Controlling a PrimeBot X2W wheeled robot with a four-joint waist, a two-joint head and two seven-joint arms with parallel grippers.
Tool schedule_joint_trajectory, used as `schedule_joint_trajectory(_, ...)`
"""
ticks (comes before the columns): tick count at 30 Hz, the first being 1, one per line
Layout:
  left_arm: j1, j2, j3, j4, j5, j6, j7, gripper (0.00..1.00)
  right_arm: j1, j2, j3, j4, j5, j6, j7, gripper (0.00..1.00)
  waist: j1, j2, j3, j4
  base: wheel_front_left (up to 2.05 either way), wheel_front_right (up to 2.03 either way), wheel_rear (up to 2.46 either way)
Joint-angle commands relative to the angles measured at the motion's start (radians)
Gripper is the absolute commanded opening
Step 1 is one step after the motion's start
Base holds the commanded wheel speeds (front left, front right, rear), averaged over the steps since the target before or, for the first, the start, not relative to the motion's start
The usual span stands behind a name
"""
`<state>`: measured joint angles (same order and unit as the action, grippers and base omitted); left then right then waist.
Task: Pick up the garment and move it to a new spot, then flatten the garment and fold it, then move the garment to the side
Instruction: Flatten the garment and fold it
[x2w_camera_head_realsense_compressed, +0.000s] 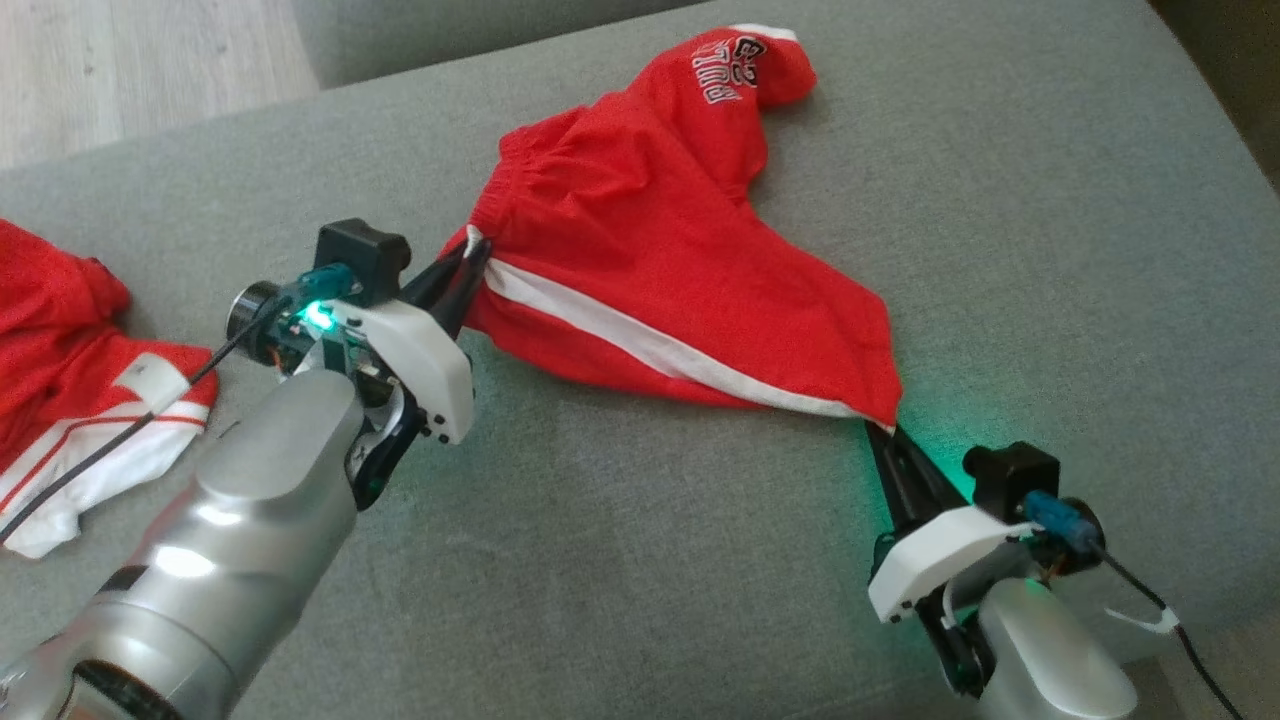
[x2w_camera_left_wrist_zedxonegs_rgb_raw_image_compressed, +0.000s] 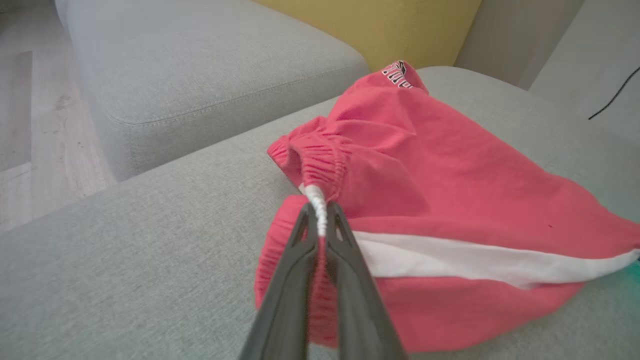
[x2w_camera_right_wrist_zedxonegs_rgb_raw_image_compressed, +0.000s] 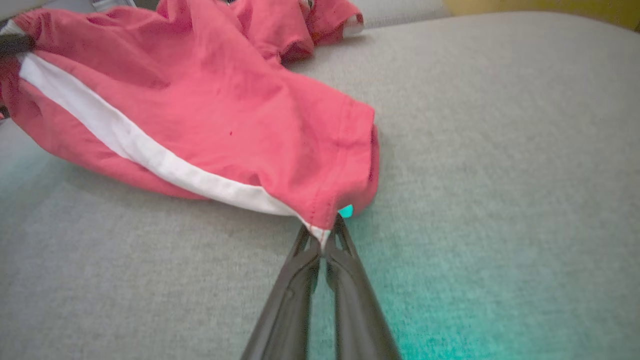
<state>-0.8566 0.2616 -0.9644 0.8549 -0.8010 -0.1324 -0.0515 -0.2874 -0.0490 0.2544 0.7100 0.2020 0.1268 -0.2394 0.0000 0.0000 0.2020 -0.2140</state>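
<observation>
Presently the shorts (x2w_camera_head_realsense_compressed: 650, 250) lie mid-way across the grey cushion (x2w_camera_head_realsense_compressed: 600, 560), bunched rather than flat. The body is humped with folds, and one leg is thrown up toward the far edge, lettering showing.

The left gripper (x2w_camera_head_realsense_compressed: 470, 262) is clenched on the waistband (x2w_camera_left_wrist_zedxonegs_rgb_raw_image_compressed: 320, 160) at the upper end of the white stripe (x2w_camera_head_realsense_compressed: 640, 340). The right gripper (x2w_camera_head_realsense_compressed: 885, 428) is clenched on the hem (x2w_camera_right_wrist_zedxonegs_rgb_raw_image_compressed: 350, 150) corner at the stripe's lower end. The stripe edge runs drawn between the two grips, and most of the cloth rests on the cushion.

Progress, as judged:
- Whether the shorts sit in their new spot cannot be told from these pictures.
- Flattening appears to be the step in hand, with one side edge stretched and the rest not yet spread.
- Folding is not done.
- The final move aside is not done.

Surroundings:
- A second garment (x2w_camera_head_realsense_compressed: 70, 370), red and white, lies crumpled at the cushion's left, well apart from the shorts and beside the left arm.
- The left arm's cable (x2w_camera_head_realsense_compressed: 100, 450) trails over it.
- Bare floor (x2w_camera_head_realsense_compressed: 120, 60) lies beyond the far left edge.

Obstructions, as judged:
- The second garment occupies the left side and could snag if the shorts are carried that way.
- The thrown-up leg lies near the far edge and needs drawing back before any fold.
</observation>
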Motion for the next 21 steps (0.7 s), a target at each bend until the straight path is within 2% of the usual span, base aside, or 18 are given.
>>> schedule_joint_trajectory(1, -0.060, 0.036, 0.030, -0.012, -0.009, 0.002, -0.019, 0.00, -0.017, -0.001, 0.016, -0.038, -0.006, 0.004, -0.016, 0.00, 0.0000, 0.0000, -0.008, -0.003, 0.00, 0.00, 0.00)
schedule_joint_trajectory(12, -0.064, 0.046, 0.082, -0.008, -0.058, 0.011, -0.131, 0.00, 0.000, -0.003, -0.046, -0.276, -0.021, 0.004, 0.005, 0.00, 0.0000, 0.0000, -0.100, -0.013, 0.00, 0.00, 0.00)
schedule_joint_trajectory(21, -0.099, 0.043, 0.141, -0.082, -0.095, 0.014, -0.178, 0.00, -0.102, -0.082, -0.056, -0.444, 0.017, 0.004, 0.124, 0.00, 0.0000, 0.0000, -0.176, 0.019, 0.00, 0.00, 0.00)
